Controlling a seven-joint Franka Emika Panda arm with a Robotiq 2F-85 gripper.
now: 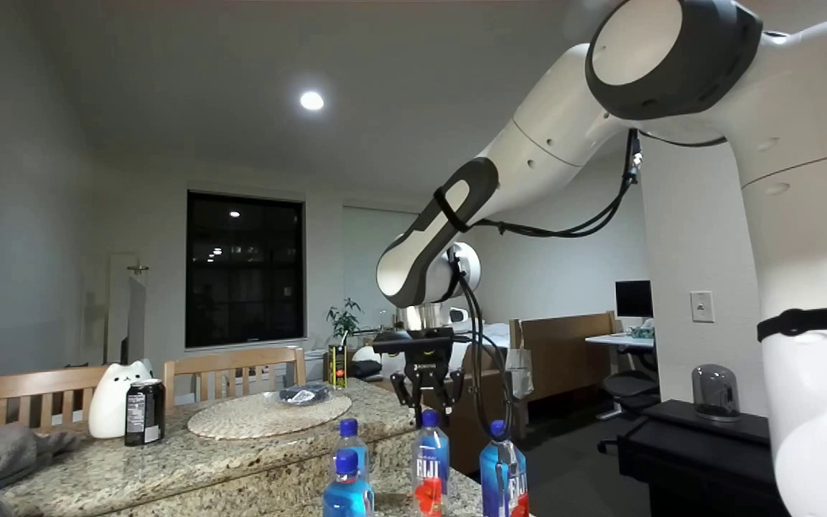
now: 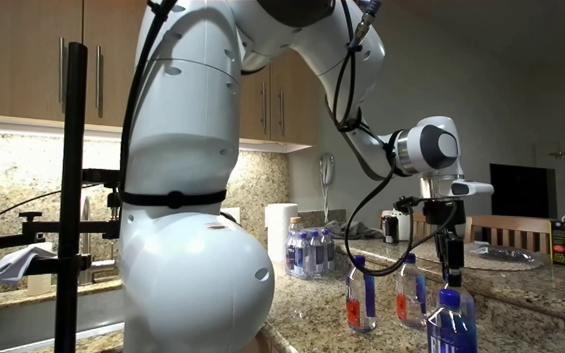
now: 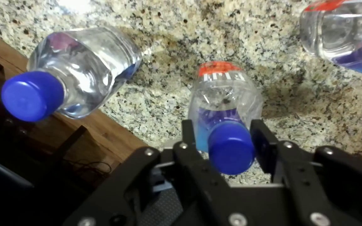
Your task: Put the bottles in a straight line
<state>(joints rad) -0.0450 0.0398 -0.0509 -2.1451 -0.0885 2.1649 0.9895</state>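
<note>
A white robot arm (image 1: 550,136) is reaching over a speckled granite counter (image 3: 174,18). Its black gripper (image 1: 431,416) is straddling the top of the upright middle bottle (image 3: 226,97); the fingers (image 3: 188,133) are sitting spread on either side of the blue cap (image 3: 230,150), a gap showing on at least one side, so nothing is being pinched. The edge bottle (image 3: 83,69) is standing upright near the counter's edge, well apart from the middle one. In an exterior view, two more bottles (image 2: 361,304) (image 2: 410,299) are standing near each other on the opposite side of the middle bottle.

The step in hand is seemingly the lining-up of the middle bottle: the gripper is looking poised to take hold, though a finished placing is possible too. In the wrist view that bottle is appearing slightly out of line with its neighbours, which is favouring a grasp. The next move is calling for drawing the fingers together around the cap and easing the bottle into the row, keeping it upright and clear of the others
</note>
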